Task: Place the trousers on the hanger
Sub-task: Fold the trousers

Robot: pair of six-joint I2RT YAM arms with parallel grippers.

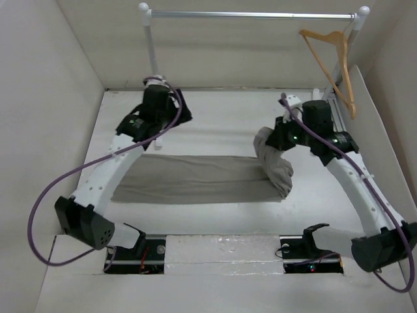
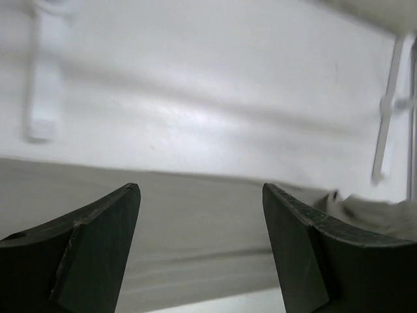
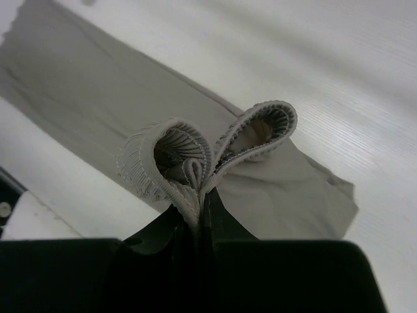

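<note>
The grey-beige trousers (image 1: 195, 179) lie flat across the middle of the table, legs stretched to the left. Their right end is lifted off the table in a bunch. My right gripper (image 1: 275, 138) is shut on the ribbed elastic waistband (image 3: 189, 156), which loops out to both sides above the closed fingers (image 3: 225, 215). My left gripper (image 2: 201, 195) is open and holds nothing. It hovers over the table just behind the far edge of the trousers (image 2: 195, 222), left of their middle. The wooden hanger (image 1: 332, 62) hangs by its hook from the right end of the rail.
A silver rail (image 1: 254, 14) on white posts spans the back of the table. White walls close in the left, right and back sides. Purple cables loop beside both arms. The arm bases sit at the near edge.
</note>
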